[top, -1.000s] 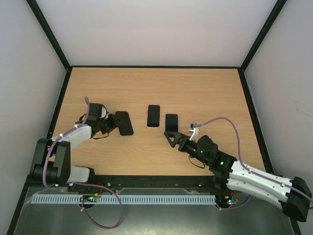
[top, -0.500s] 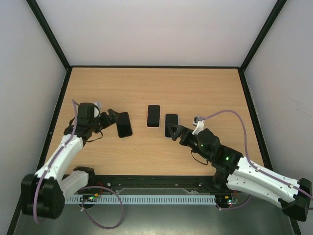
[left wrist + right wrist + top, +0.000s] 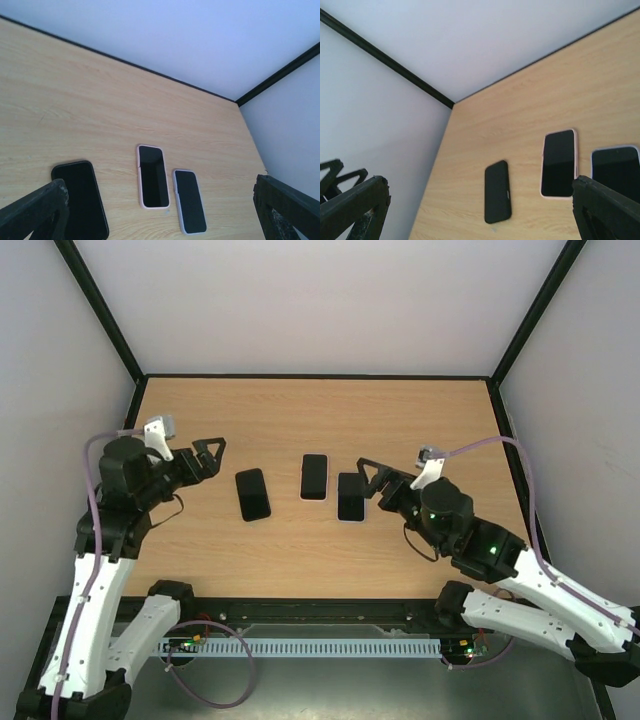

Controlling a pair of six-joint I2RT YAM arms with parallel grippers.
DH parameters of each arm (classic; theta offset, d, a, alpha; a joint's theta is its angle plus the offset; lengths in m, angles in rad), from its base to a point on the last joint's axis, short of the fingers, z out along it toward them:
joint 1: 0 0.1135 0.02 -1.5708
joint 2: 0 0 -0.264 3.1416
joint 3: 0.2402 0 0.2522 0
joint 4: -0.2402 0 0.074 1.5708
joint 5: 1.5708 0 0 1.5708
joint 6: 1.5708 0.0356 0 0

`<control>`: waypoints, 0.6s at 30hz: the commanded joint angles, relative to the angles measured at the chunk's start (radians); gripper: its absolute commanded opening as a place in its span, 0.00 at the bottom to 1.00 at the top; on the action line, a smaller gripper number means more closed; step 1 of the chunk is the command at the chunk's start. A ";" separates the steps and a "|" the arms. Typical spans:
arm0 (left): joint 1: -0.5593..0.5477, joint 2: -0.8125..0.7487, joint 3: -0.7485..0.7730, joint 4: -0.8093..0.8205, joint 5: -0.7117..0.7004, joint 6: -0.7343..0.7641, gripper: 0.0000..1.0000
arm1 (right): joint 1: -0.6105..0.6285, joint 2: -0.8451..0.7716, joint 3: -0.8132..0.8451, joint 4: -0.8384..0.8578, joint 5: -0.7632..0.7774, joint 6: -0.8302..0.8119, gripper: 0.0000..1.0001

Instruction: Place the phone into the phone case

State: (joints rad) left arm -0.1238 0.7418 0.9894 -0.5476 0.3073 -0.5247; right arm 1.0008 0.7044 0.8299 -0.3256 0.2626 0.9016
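On the table, three flat devices lie in a row across mid-frame, none touching: the left device set slightly low, the middle device highest, the right device just beside it, lower right.

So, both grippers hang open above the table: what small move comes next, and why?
Probably keep drawing the left gripper back: it has just released the black slab, which lies flat beside two pale-rimmed phones, and the right gripper is open and empty too. Whether the slab holds a phone is unclear.
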 commanded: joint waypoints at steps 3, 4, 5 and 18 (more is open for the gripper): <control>0.000 -0.071 0.066 -0.100 0.068 0.066 1.00 | -0.004 0.017 0.131 -0.121 0.079 -0.054 0.98; 0.000 -0.084 0.064 -0.100 0.075 0.070 0.99 | -0.003 0.017 0.142 -0.126 0.079 -0.055 0.97; 0.000 -0.094 0.062 -0.102 0.082 0.071 1.00 | -0.003 0.016 0.148 -0.130 0.076 -0.053 0.97; 0.000 -0.157 -0.058 -0.048 0.130 0.042 1.00 | -0.004 -0.030 0.088 -0.125 0.058 -0.014 0.97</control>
State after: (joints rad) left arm -0.1238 0.5705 0.9581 -0.6155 0.3965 -0.4786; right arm 1.0008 0.7055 0.9489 -0.4259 0.3099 0.8696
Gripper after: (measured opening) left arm 0.995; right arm 0.975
